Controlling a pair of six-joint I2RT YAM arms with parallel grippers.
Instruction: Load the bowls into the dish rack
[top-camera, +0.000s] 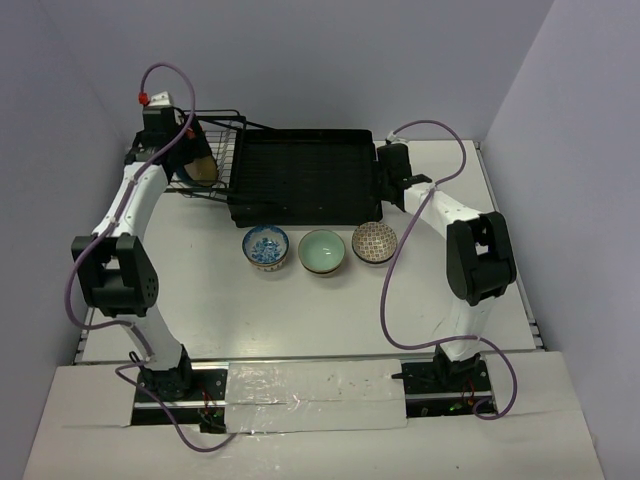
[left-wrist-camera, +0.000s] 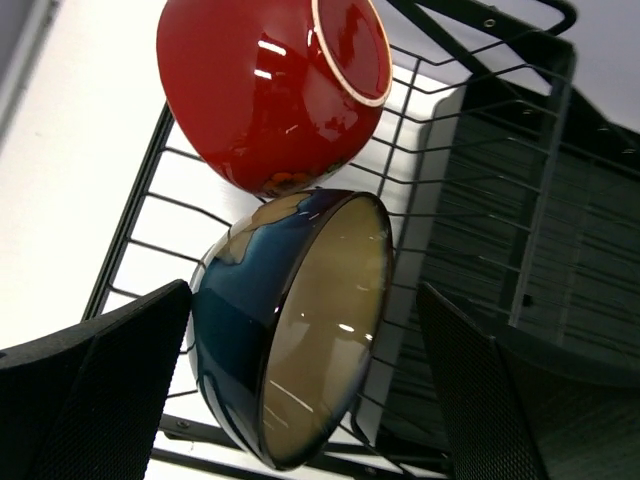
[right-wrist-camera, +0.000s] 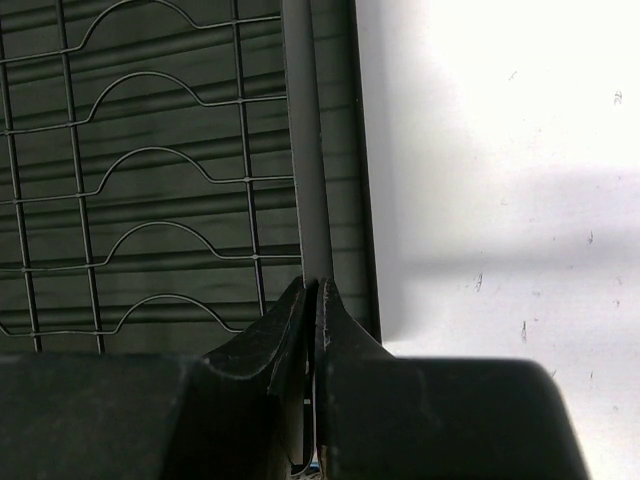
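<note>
The dish rack (top-camera: 300, 180) lies at the far middle of the table (top-camera: 200, 290). The wire basket (top-camera: 228, 135) at its left end holds 2 bowls tipped on edge: 1 red bowl (left-wrist-camera: 260, 90) and 1 blue-and-tan bowl (left-wrist-camera: 240, 320). 3 more stand in 1 row just before the rack: blue-patterned bowl (top-camera: 265, 247), pale green bowl (top-camera: 322, 251), brown-patterned bowl (top-camera: 375, 242). The left gripper (left-wrist-camera: 305, 288) is spread wide, 1 finger on each side of the blue-and-tan bowl. The right gripper (right-wrist-camera: 312, 290) pinches the rack's right rim.

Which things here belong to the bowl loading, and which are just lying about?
Job:
- dish rack
- red bowl and blue-and-tan bowl, already in it
- blue patterned bowl, pale green bowl, brown patterned bowl, on the table

Lying about:
- purple cables
- taped sheet at the near edge
</note>
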